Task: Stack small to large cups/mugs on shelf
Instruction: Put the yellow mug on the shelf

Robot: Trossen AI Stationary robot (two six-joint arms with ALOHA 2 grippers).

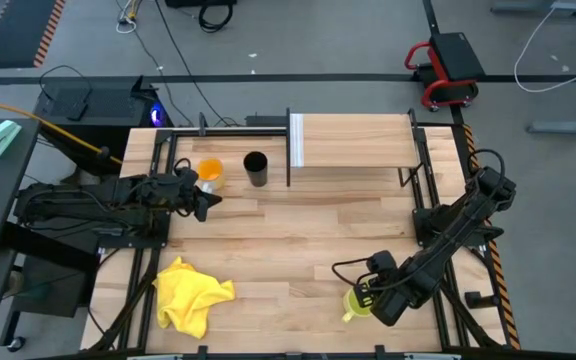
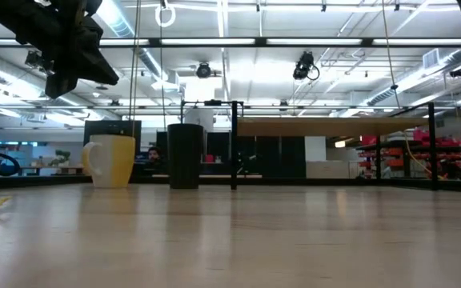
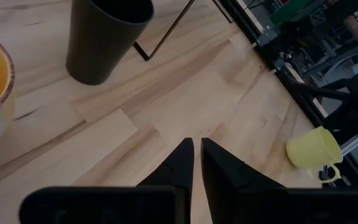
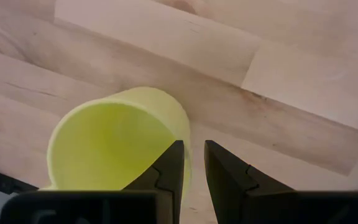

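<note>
The yellow-green mug (image 1: 354, 304) stands on the tabletop near the front right edge. My right gripper (image 4: 193, 163) points down at the mug's rim (image 4: 182, 118) with a small gap between its fingers, one over the mug's inside and one outside its wall. The orange cup (image 1: 210, 170) and the black cup (image 1: 256, 168) stand upright at the far left, beside the shelf (image 1: 358, 140) with its white end panel (image 1: 295, 140). My left gripper (image 3: 197, 155) hovers near them, slanting down, only a narrow slit open, with nothing in it. My right gripper comes at the mug from above with one finger (image 4: 169, 165) over the hollow and the other (image 4: 224, 171) outside the wall, next to the rim. Whether either finger touches the wall I cannot tell. The mug's base is on the table.
A crumpled yellow cloth (image 1: 190, 292) lies at the front left. Black frame rails (image 1: 423, 170) run along both sides of the table, and thin black posts (image 1: 288, 150) carry the shelf. Bare planks (image 1: 298, 240) lie between the arms.
</note>
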